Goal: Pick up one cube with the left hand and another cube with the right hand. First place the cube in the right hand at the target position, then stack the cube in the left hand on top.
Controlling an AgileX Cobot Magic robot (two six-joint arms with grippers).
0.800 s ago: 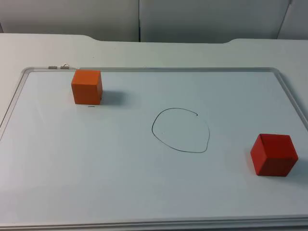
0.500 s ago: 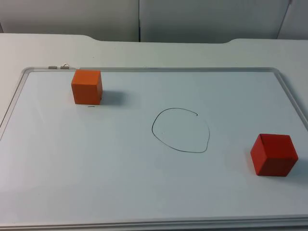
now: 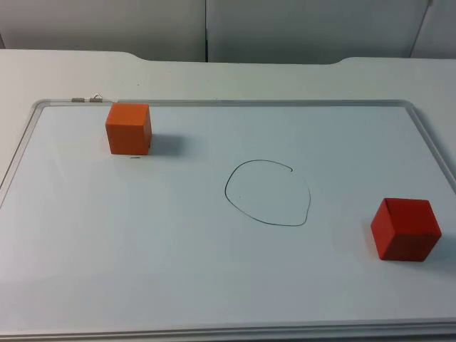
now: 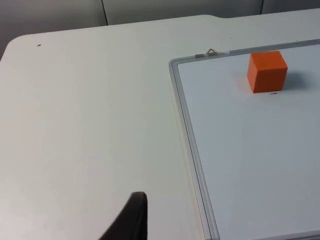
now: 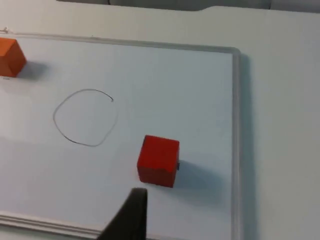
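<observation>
We see the orange wooden cube near the whiteboard's far left corner and the red wooden cube right of the drawn circle. The left gripper hangs well apart from orange; the right gripper is well away from red. We cannot tell whether either grip is open or closed, and nothing has moved.

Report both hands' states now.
Left hand: open or closed cannot be told; it holds nothing and is off the whiteboard.
Right hand: open or closed cannot be told; it holds nothing and is well away from the red cube.

Lab bench: white table, whiteboard with drawn circle, grey partition
</observation>
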